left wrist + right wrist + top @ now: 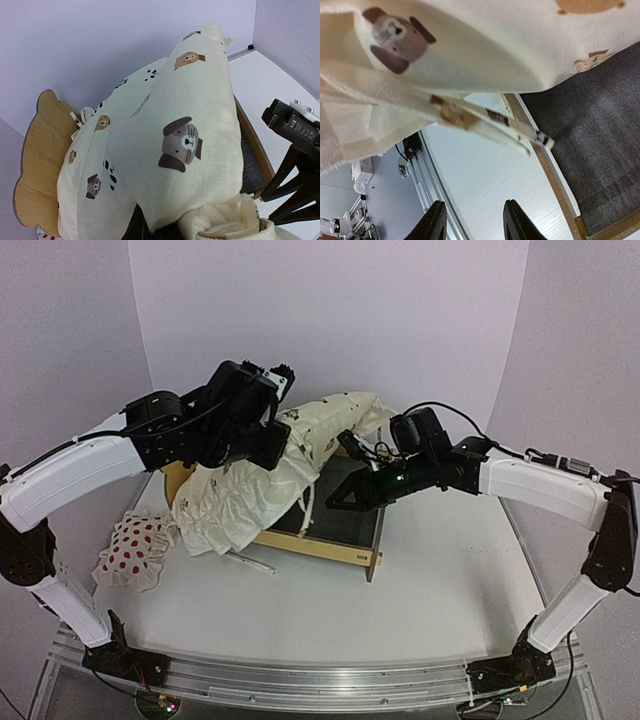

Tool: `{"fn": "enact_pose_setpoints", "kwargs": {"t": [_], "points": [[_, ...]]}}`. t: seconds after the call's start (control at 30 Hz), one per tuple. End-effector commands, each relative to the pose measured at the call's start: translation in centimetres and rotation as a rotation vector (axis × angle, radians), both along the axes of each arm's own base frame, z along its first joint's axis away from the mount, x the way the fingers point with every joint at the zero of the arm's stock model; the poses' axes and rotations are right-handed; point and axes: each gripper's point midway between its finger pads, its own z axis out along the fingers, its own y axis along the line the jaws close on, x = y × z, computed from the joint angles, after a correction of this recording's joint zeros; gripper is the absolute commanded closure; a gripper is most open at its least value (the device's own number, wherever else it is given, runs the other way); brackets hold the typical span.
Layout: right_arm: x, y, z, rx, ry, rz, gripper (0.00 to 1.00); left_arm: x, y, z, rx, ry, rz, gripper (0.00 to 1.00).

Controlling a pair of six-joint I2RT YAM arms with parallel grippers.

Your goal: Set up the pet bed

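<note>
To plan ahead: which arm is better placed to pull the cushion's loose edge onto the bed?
Probably right: the right pincer is open, empty, beside the cushion's hanging edge over the pet bed; the left pincer is shut on the cushion.

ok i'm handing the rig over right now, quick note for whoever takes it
Left pincer: shut on the cushion, holding it raised and tilted over the bed.
Right pincer: open, empty, hovering above the grey base next to the cushion's edge.
Pillow: lying on the table, left of the bed.
Done: cushion gripped and over the frame.
Left: lay the cushion flat on the base, then probably add the pillow.
</note>
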Motion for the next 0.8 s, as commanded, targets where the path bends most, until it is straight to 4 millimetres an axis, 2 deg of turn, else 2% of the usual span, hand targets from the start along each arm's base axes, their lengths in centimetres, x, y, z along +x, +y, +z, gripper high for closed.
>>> {"fn": "enact_pose_setpoints", "kwargs": {"t": [0.0,0.13,0.33,0.77], "points": [[-1.4,0.6,2.4,0.072,-0.022,0.074,0.58,-0.3,2.2,2.0,-0.039,-0.038,0.04,0.99],[-1.2,0.8,1.7,0.068,-0.01,0.064,0.56,-0.4,2.0,0.2,-0.023,-0.01,0.035,0.99],[-1.2,1.8,1.0,0.058,-0.019,0.067,0.44,-0.4,1.6,-1.4,-0.012,0.017,0.033,0.99],[-0.1,4.2,-2.0,-0.003,-0.102,0.057,0.44,-0.6,1.5,-2.7,-0.007,0.044,0.03,0.99]]}}
